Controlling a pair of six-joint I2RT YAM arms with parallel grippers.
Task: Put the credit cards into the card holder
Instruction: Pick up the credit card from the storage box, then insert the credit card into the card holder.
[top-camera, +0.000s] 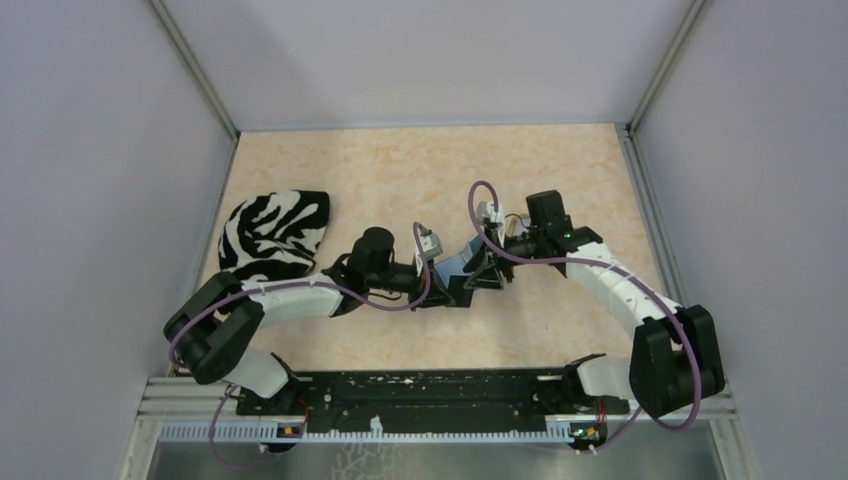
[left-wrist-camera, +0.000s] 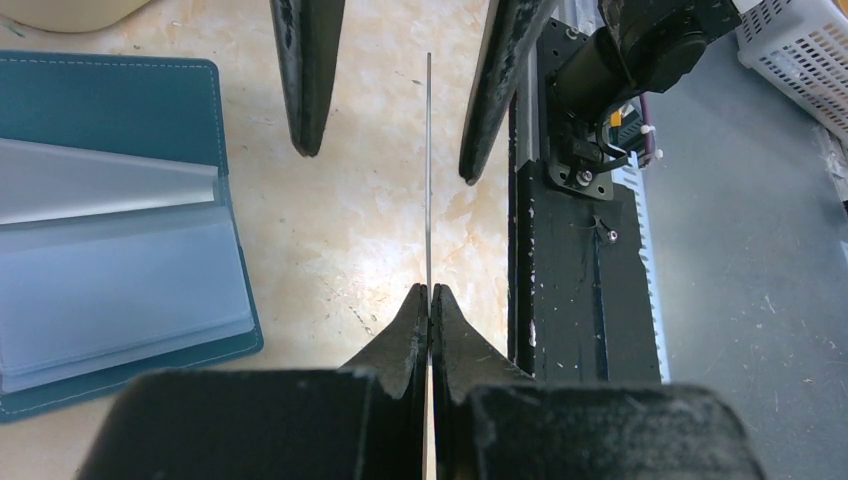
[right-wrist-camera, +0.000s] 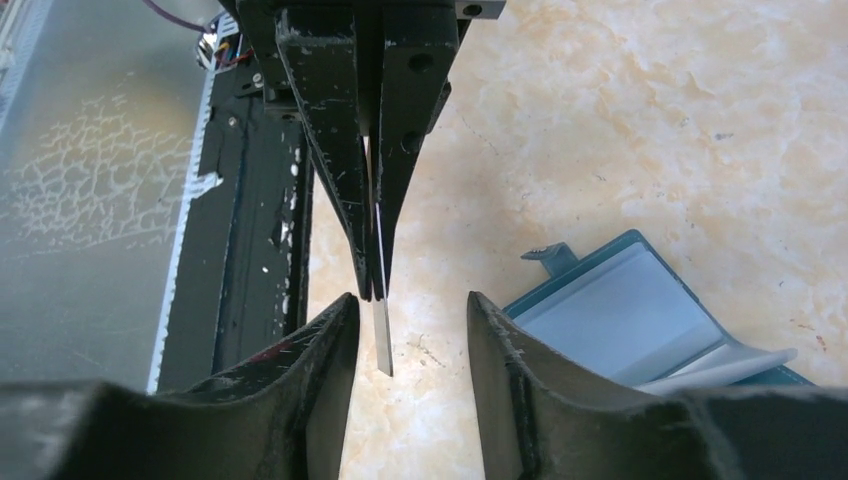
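Observation:
A thin credit card, seen edge-on, stands upright above the table with my left gripper shut on its near end. My right gripper faces it, open, its two fingers on either side of the card's free end without touching it. The card sits closer to the right gripper's left finger. The card holder lies open flat on the table beside them, teal outside with pale blue pockets. In the top view both grippers meet mid-table at the holder.
A black-and-white striped cloth lies at the left of the table. A beige tray edge shows beyond the holder. The black base rail runs along the near edge, with a white basket off the table.

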